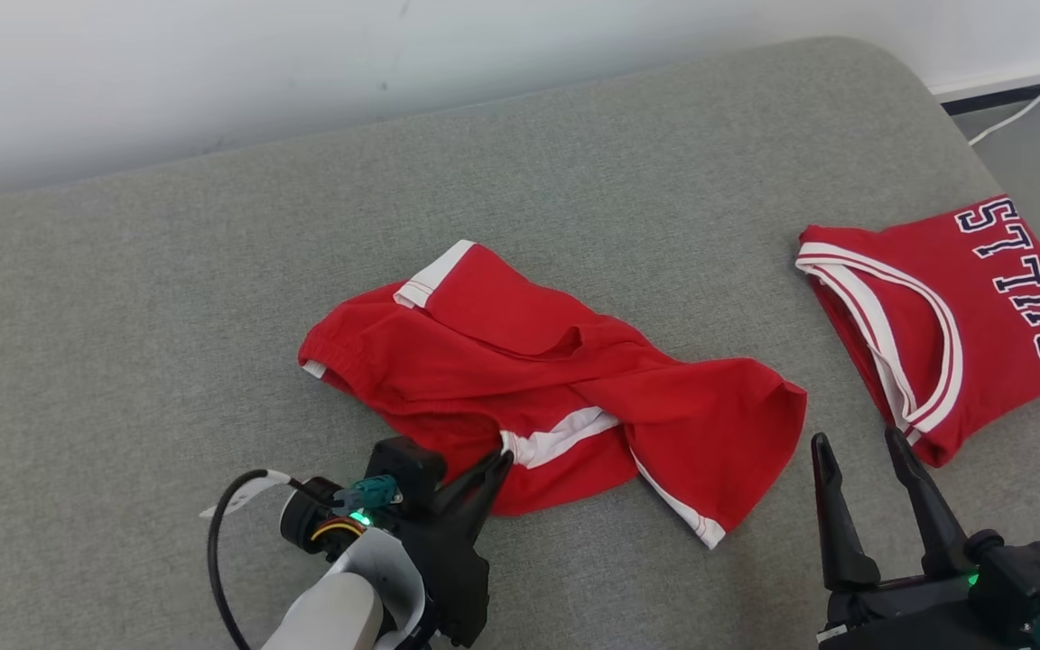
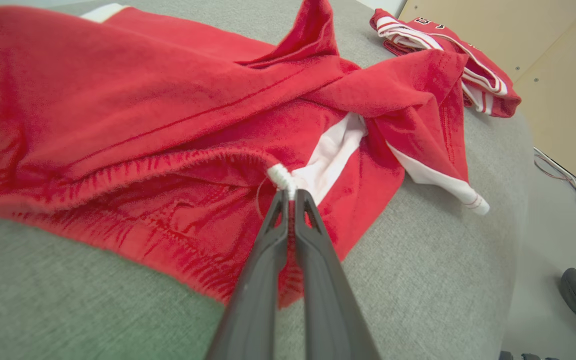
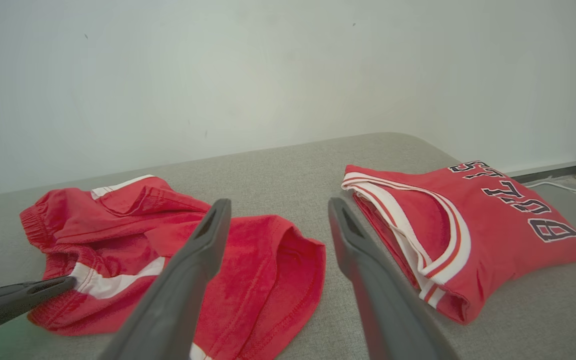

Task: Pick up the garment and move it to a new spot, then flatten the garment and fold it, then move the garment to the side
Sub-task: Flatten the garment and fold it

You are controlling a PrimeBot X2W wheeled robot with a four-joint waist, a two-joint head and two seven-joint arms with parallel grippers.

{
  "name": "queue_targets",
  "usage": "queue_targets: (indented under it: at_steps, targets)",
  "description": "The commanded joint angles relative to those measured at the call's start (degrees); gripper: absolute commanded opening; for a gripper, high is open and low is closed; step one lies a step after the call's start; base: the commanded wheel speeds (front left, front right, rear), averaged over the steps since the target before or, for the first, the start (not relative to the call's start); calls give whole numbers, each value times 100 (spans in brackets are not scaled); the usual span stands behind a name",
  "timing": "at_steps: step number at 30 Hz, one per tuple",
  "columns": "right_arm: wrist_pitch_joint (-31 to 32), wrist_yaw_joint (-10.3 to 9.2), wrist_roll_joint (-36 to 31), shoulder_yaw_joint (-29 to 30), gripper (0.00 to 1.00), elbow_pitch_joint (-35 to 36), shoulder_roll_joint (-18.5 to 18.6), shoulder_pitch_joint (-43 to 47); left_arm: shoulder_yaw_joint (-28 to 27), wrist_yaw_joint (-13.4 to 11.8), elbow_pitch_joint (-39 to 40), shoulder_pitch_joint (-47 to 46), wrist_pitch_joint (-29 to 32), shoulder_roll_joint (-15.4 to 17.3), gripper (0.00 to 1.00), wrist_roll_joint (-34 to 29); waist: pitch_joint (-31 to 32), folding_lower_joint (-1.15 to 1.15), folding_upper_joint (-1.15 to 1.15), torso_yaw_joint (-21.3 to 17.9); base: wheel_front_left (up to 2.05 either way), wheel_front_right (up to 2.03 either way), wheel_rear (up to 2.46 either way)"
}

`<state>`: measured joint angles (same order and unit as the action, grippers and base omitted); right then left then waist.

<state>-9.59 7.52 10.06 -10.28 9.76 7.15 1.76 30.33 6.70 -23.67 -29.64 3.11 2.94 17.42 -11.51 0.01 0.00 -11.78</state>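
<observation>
Left gripper (image 1: 500, 459) clamps the crumpled shorts (image 1: 529, 361) by their near white trim (image 1: 556, 438) on the cushion (image 1: 123, 361); right gripper (image 1: 857, 442) stands with fingers apart, near right. Lift slowly, I'd say, clear of the jersey (image 1: 935, 307) at right.

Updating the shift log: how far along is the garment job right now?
Early. Looks done: the Bulls jersey lies folded at the right. In hand: the left gripper is shut on the white trim of the crumpled red shorts, lying on the grey cushion; the right gripper is open and empty. Left: lifting, relocating, flattening, folding, setting aside.
</observation>
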Motion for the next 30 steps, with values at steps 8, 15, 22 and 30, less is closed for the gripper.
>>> queue_targets:
  at_steps: [8,15,22,30]
  targets:
    - [17,-6,19,230,100,87,-36,21,-455,-334,908,358,-521,375,0,189,-45,-1,0,402,0,0,0]
    - [174,-6,-7,507,100,264,122,-92,-1244,-1039,2618,1492,-515,1157,0,288,-37,-1,0,1014,0,0,0]
    - [249,-6,53,535,100,270,188,-140,-1521,-1227,2623,1948,-660,1200,0,475,-1,-1,0,1213,0,0,0]
    - [303,-6,149,509,100,156,240,-146,-1722,-1399,2152,2136,-1028,1141,100,566,173,-1,0,1266,0,0,0]
